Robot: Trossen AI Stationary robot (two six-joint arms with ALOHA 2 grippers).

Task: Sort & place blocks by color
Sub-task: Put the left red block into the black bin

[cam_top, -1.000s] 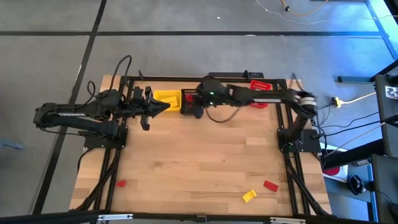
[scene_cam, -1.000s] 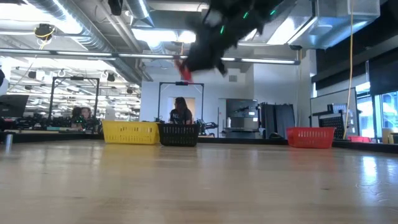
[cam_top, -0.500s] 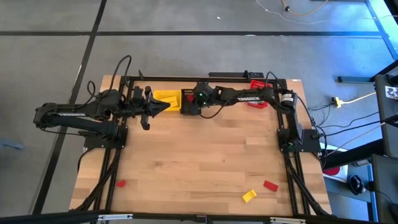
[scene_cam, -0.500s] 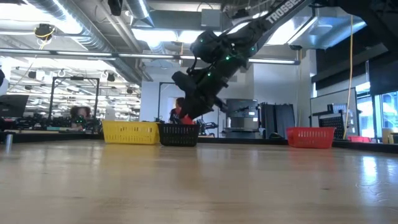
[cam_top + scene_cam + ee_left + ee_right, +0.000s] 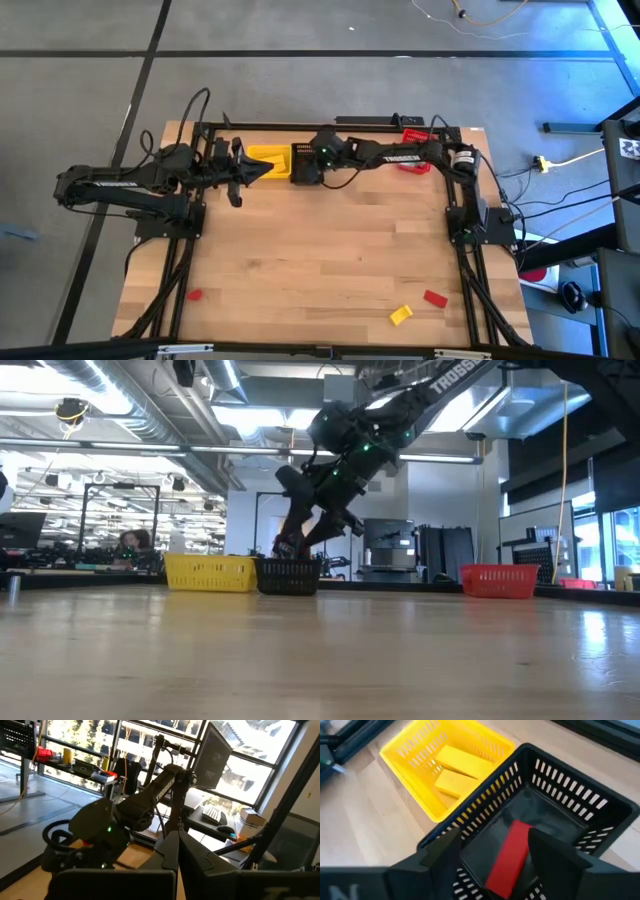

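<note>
My right gripper [image 5: 496,840] hangs open over the black basket [image 5: 570,800], fingers slanting down into its mouth. A red block [image 5: 510,852] lies inside the black basket, between and below the fingers and apart from both. Two yellow blocks [image 5: 456,770] rest flat in the yellow basket [image 5: 410,775] beside it. Near the table's front edge, a red block [image 5: 194,295], a yellow block [image 5: 400,315] and another red block [image 5: 434,297] lie flat. My left gripper [image 5: 268,172] waits shut above the table, left of the yellow basket [image 5: 268,158].
The three baskets stand in a row along the far edge: yellow [image 5: 210,572], black [image 5: 288,575] and red [image 5: 498,580], the last partly under my right arm in the high view. The wide middle of the wooden table [image 5: 320,250] is bare.
My right gripper has come down toward the black basket with a red block between its fingers. It has then opened and let go. The red block now lies inside the black basket.
</note>
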